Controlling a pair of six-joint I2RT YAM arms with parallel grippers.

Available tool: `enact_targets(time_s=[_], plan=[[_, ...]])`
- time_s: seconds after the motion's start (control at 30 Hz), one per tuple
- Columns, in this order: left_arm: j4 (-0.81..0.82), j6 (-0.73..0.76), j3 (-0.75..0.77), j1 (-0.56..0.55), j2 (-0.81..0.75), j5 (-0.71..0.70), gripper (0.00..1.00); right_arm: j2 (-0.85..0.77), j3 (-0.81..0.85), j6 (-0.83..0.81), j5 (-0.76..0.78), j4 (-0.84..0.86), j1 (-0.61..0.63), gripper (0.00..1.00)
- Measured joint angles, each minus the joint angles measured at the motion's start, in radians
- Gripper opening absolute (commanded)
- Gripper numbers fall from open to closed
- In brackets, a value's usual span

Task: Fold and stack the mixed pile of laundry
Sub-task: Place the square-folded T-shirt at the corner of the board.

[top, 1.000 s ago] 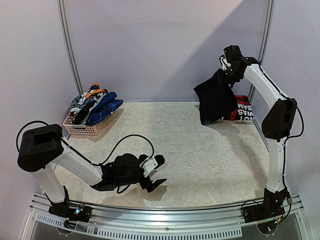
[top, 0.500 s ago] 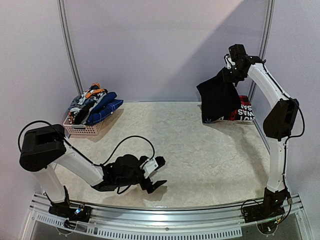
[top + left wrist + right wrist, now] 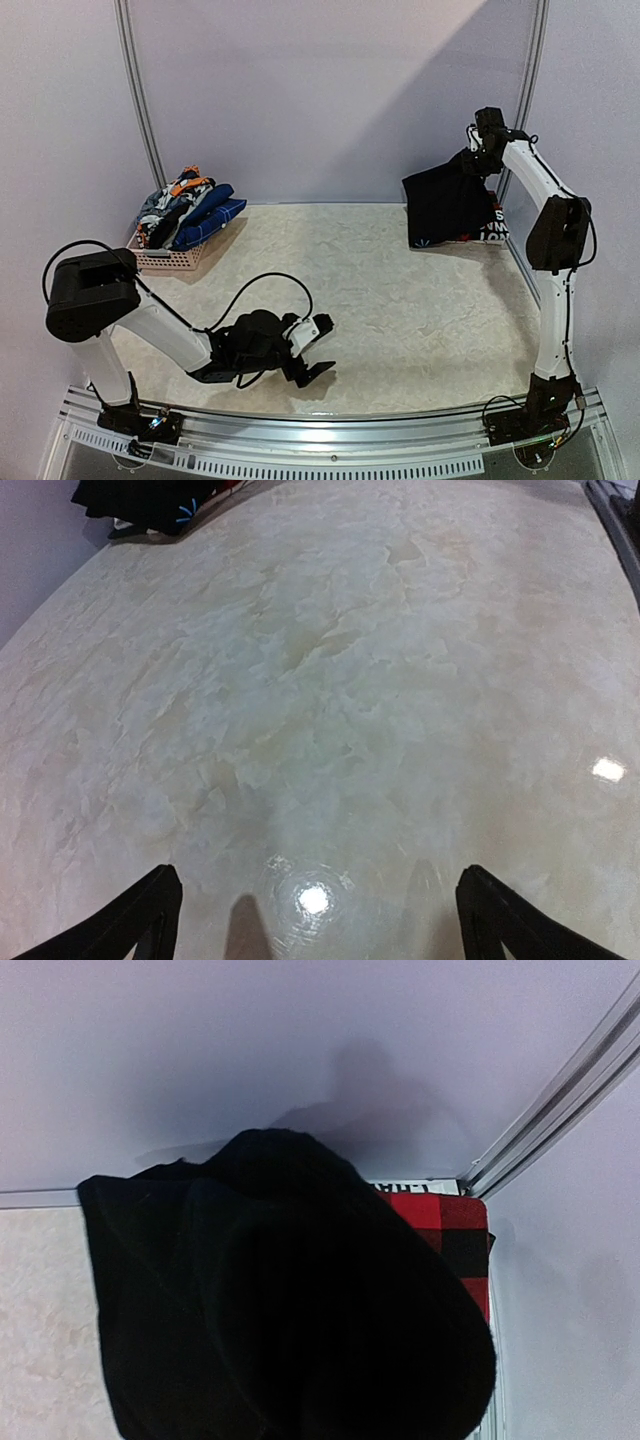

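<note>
Top external: black garment hangs from right fingers

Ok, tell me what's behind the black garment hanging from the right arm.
Behind the black garment, a red-and-black checked cloth shows in the corner, with a white lettered strip at its far edge. The rest of it is covered.

Only a few white block letters show on the red-and-black cloth at two o'clock, cut off by the hanging black garment, too partial to read.
</note>
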Motion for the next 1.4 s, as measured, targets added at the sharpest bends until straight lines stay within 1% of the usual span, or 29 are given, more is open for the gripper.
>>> enact_targets(time_s=[0.17, 0.37, 0.73, 0.87, 1.0, 1.07, 1.1, 1.13, 1.2, 1.23, 1.3, 1.4], plan=[[0.000, -0.007, 0.007, 0.000, 0.017, 0.000, 0.97, 0.064, 0.001, -0.001, -0.015, 0.071, -0.052, 0.00], [-0.001, -0.015, 0.017, 0.000, 0.034, 0.001, 0.97, 0.107, 0.010, -0.002, -0.018, 0.119, -0.107, 0.00], [-0.002, -0.020, 0.055, 0.000, 0.056, 0.019, 0.97, 0.164, 0.029, -0.005, 0.004, 0.202, -0.130, 0.00], [-0.004, -0.023, 0.062, 0.000, 0.059, 0.019, 0.97, 0.199, 0.031, -0.004, 0.046, 0.226, -0.131, 0.01], [-0.006, -0.024, 0.063, 0.000, 0.059, 0.019, 0.97, 0.235, 0.031, 0.016, 0.087, 0.237, -0.136, 0.07], [-0.008, -0.026, 0.063, 0.000, 0.059, 0.019, 0.97, 0.245, 0.027, 0.032, 0.108, 0.248, -0.140, 0.12], [-0.009, -0.027, 0.063, 0.000, 0.059, 0.019, 0.97, 0.245, 0.019, 0.040, 0.117, 0.258, -0.143, 0.17], [-0.009, -0.029, 0.063, 0.000, 0.059, 0.019, 0.97, 0.245, 0.010, 0.048, 0.127, 0.270, -0.145, 0.25], [-0.010, -0.031, 0.063, 0.000, 0.059, 0.019, 0.97, 0.245, 0.001, 0.060, 0.141, 0.291, -0.149, 0.45], [-0.010, -0.033, 0.063, 0.000, 0.059, 0.019, 0.97, 0.245, -0.002, 0.067, 0.149, 0.301, -0.151, 0.51], [-0.011, -0.034, 0.063, 0.000, 0.059, 0.019, 0.97, 0.245, -0.003, 0.074, 0.164, 0.325, -0.158, 0.58], [-0.015, -0.037, 0.063, 0.000, 0.059, 0.019, 0.97, 0.243, -0.003, 0.099, 0.173, 0.354, -0.167, 0.65]])
